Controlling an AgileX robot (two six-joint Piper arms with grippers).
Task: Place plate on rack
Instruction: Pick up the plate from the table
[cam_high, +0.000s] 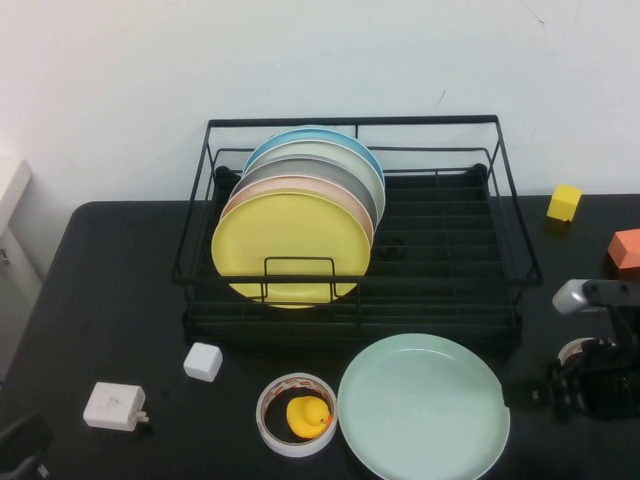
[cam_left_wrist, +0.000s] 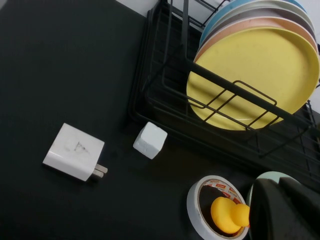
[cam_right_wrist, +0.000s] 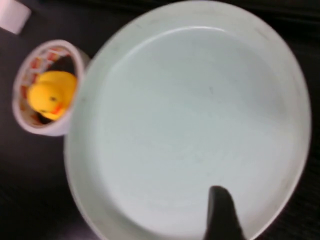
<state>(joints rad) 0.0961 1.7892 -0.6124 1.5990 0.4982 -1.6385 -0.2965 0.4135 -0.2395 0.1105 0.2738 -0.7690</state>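
Observation:
The pale mint-green plate (cam_high: 420, 408) lies flat on the black table at the front, right of centre, and fills the right wrist view (cam_right_wrist: 190, 115). The black wire rack (cam_high: 450, 250) stands behind it and holds several upright plates on its left side, a yellow one (cam_high: 290, 245) in front. My right gripper (cam_high: 520, 395) is at the plate's right edge and open. One dark finger (cam_right_wrist: 222, 215) reaches over the rim above the plate's inside; the other finger is hidden. My left gripper (cam_high: 20, 445) sits at the table's front left corner, shut and empty.
A tape roll (cam_high: 295, 413) with a yellow rubber duck (cam_high: 308, 415) inside touches the plate's left edge. A small white cube (cam_high: 203, 361) and a white plug adapter (cam_high: 114, 406) lie front left. A yellow block (cam_high: 564, 202) and an orange block (cam_high: 626, 252) sit at the right.

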